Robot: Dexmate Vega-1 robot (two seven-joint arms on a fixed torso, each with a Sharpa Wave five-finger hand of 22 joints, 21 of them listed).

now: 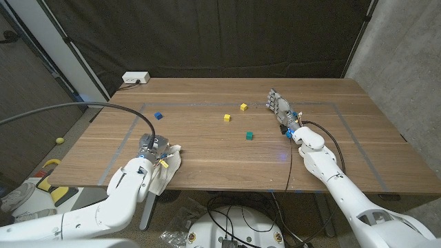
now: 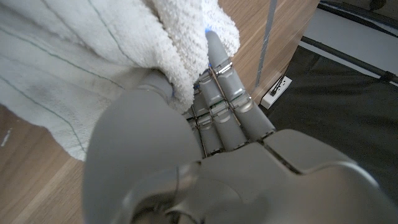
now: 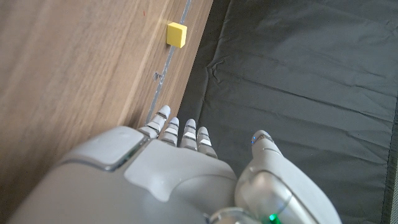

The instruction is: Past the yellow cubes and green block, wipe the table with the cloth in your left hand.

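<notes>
My left hand [image 1: 153,156] grips a white terry cloth [image 1: 167,169] at the table's near left edge; the cloth [image 2: 93,62] bunches against the fingers [image 2: 221,87] in the left wrist view. Two yellow cubes [image 1: 227,118] [image 1: 243,107] lie at mid-table, and a green block [image 1: 249,136] sits nearer to me, right of the cloth. My right hand [image 1: 280,108] stands at the right of the yellow cubes, fingers straight and apart, holding nothing. One yellow cube [image 3: 177,34] lies beyond the right hand [image 3: 186,168] in the right wrist view.
A blue cube [image 1: 158,116] lies at the left, beyond my left hand. A white power strip [image 1: 135,78] sits on the far left corner. Grey tape lines [image 1: 324,105] outline a rectangle on the wooden table [image 1: 207,155]. A dark curtain hangs behind.
</notes>
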